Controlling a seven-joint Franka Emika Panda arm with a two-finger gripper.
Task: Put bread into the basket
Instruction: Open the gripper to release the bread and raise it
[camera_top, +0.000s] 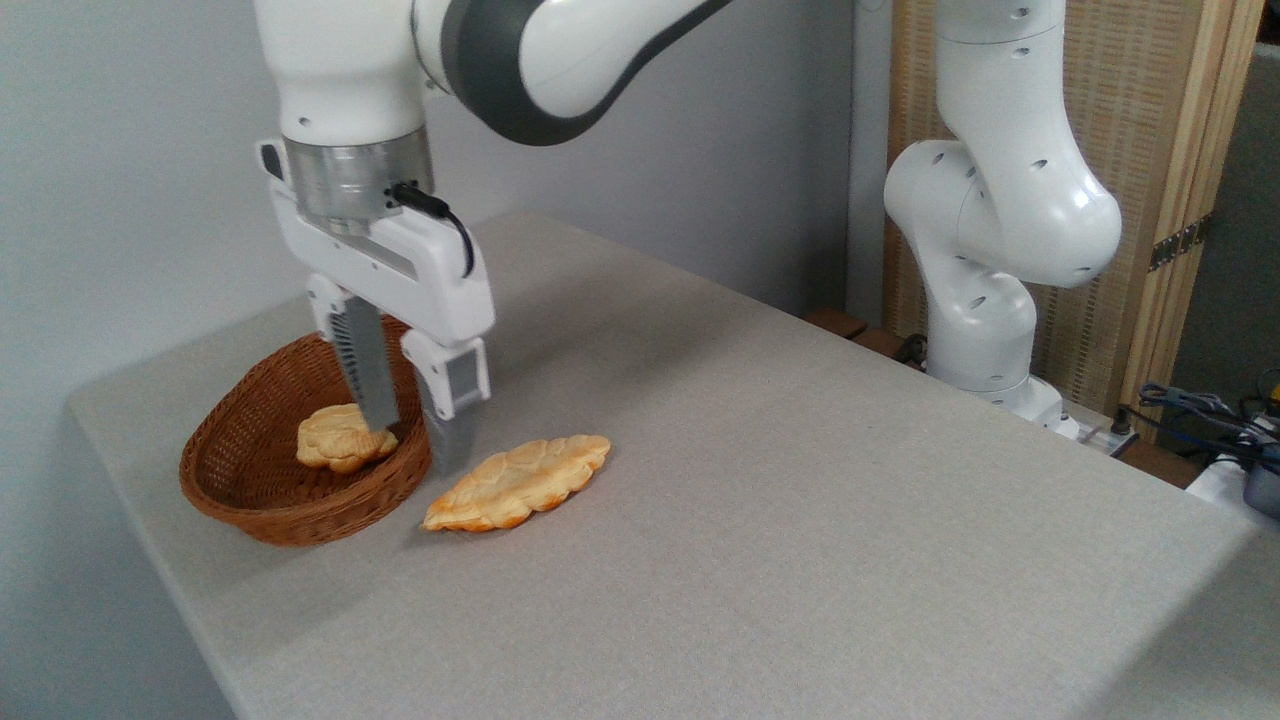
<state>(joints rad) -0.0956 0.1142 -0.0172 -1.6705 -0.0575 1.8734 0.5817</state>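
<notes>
The bread (340, 438) lies inside the basket (250, 510), so the placing looks done; the gripper (415, 435) stands over the near rim, fingers spread, holding nothing; the braided bread (515, 483) stays on the worktop (800, 480).

Grey wall (120, 150), slatted wooden screen (1150, 120)

Bright, even light, soft faint shadows, slight blur overall.
</notes>
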